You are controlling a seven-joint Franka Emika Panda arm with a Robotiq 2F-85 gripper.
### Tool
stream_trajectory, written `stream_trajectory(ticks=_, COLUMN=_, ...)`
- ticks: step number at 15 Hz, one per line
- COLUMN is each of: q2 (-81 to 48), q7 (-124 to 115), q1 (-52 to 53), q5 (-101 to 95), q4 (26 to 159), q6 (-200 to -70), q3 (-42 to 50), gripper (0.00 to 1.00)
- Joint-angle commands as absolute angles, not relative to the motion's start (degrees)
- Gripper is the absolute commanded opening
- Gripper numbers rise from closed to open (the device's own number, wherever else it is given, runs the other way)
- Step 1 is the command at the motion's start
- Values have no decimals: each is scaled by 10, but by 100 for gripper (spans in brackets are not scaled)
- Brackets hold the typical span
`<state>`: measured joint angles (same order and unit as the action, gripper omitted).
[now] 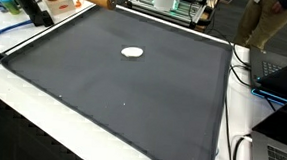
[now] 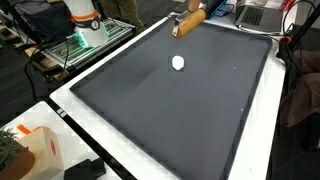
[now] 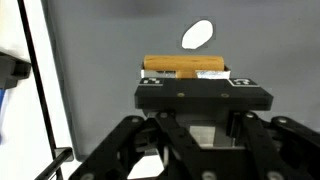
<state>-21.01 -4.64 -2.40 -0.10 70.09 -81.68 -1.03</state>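
Observation:
My gripper (image 3: 203, 92) fills the lower half of the wrist view and is shut on a brown cylinder (image 3: 185, 65) with a pale metal frame, which lies crosswise at the jaw tips. In an exterior view the cylinder (image 2: 189, 23) hangs tilted over the far corner of the dark mat (image 2: 170, 120); the gripper above it is mostly cut off by the frame edge. A small white oval object (image 2: 178, 63) lies on the mat, apart from the cylinder. It also shows in the wrist view as the white oval (image 3: 197, 34) beyond the cylinder, and in an exterior view (image 1: 132, 52).
The dark mat (image 1: 132, 99) covers a white table (image 1: 41, 114). The robot base (image 2: 85, 20) stands beside the mat. An orange and white box (image 2: 40, 150) sits at one table corner. Laptops (image 1: 284, 79) and cables (image 1: 241, 151) lie along another side.

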Motion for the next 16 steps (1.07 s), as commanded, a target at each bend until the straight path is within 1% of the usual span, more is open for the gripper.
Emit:
stream_trajectory(ticks=1, q2=-201, q7=-44, q1=-24, q5=-1, q4=712, q6=-820, q3=-11, gripper=48)
stream_trajectory(ticks=6, q2=-211, q7=-44, q1=-24, q5=-1, q4=708, q6=-820, q3=-11, gripper=48)
stream_trajectory(ticks=7, q2=-210, q7=-53, q1=-24, q5=6, q4=710, q6=-830, q3=-11, gripper=23)
stream_trajectory(ticks=10, q2=-175, q7=-74, q1=-33, q5=43, q4=763, q6=-893, q3=-10, gripper=23)
stream_trajectory(ticks=13, q2=-124, q7=-78, q1=-45, q5=71, q4=848, q6=-959, q3=-5, gripper=23)
stream_trajectory(ticks=16, q2=-84, q7=-99, q1=-51, q5=99, q4=923, q6=-989, q3=16, gripper=23)
